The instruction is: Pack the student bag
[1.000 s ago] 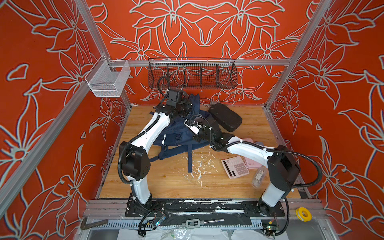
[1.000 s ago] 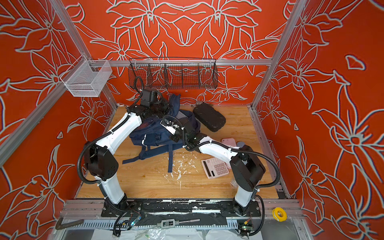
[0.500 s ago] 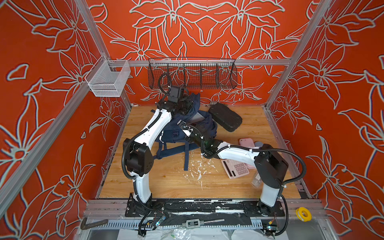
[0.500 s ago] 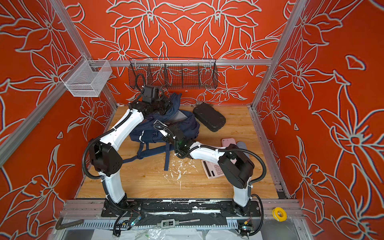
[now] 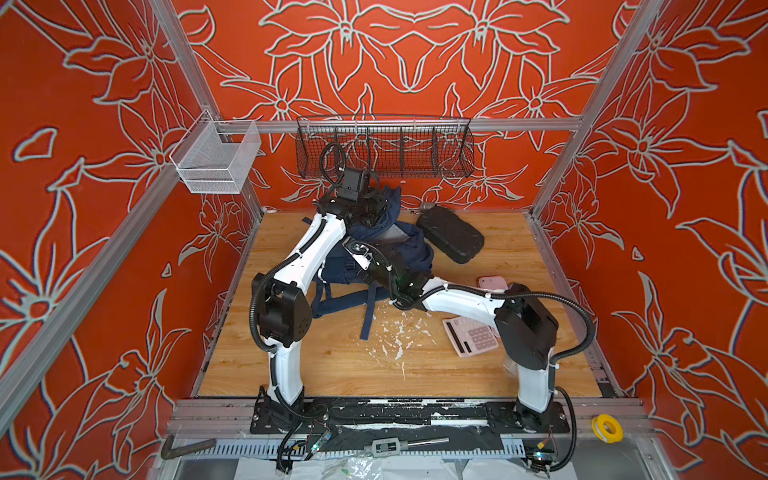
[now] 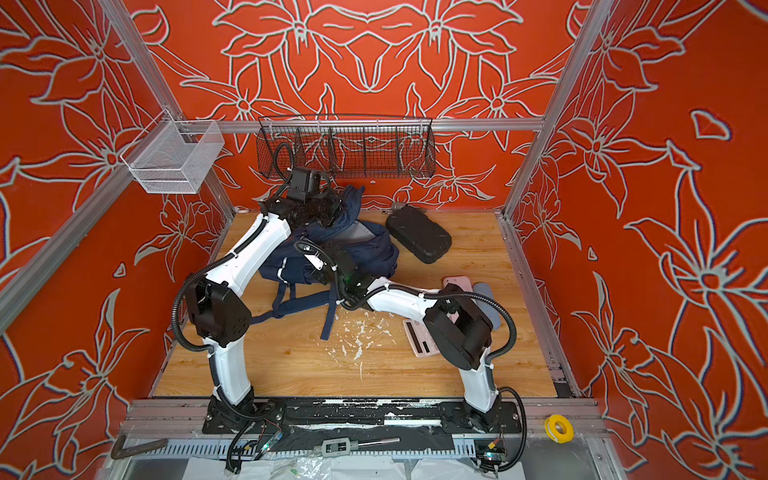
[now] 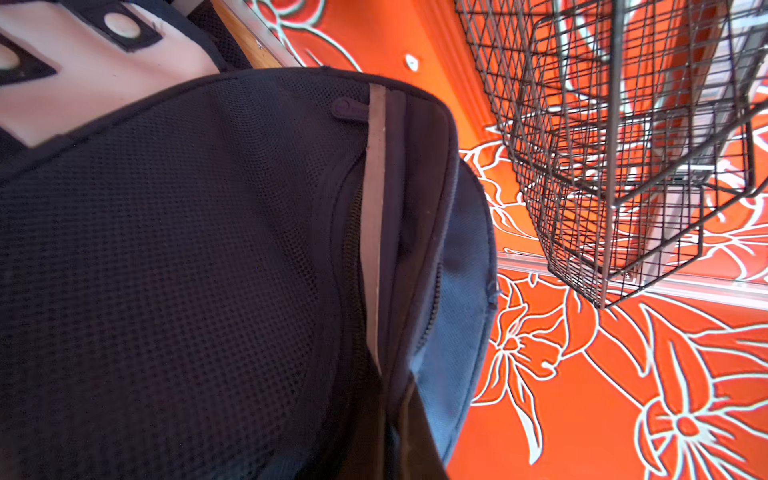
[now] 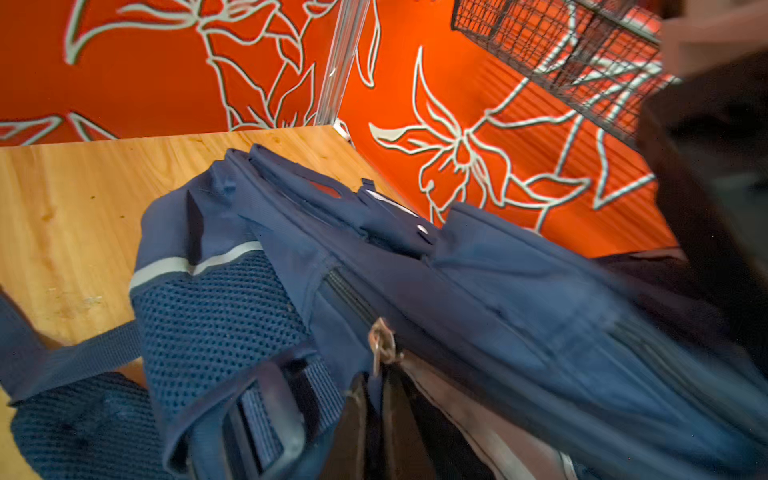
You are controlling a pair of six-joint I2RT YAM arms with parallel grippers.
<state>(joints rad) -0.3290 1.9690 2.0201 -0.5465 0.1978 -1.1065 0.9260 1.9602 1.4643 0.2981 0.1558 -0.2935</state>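
Navy student bag (image 5: 415,254): slumped on the wooden bench (image 5: 332,365), toward the back and left of centre in both top views, between the two arms; its top flap stands up to the left end effector.
Left end effector (image 5: 374,210): close to the back wall, pressed together on the raised navy flap. Its fingers show at the bottom edge of the left wrist view, where the mesh panel and reflective stripe (image 7: 376,208) fill the picture.
Right end effector (image 8: 380,395): reaches across the middle to the bag's near side and is pinched shut on the bag's edge, just under a metal zip pull (image 8: 384,343).
Grey lining (image 5: 390,237): shows inside the open top.
Straps (image 5: 369,309): trail from the bag over the bench toward the front.
Black hard case (image 5: 451,235): just right of the bag near the back; whether they touch cannot be told.
Pink calculator (image 5: 471,337): on the bench, partly under the right arm's elbow.
White flecks (image 5: 395,332): scattered between the strap ends and the calculator.
Black wire basket (image 5: 384,151): on the back rail, above the bag.
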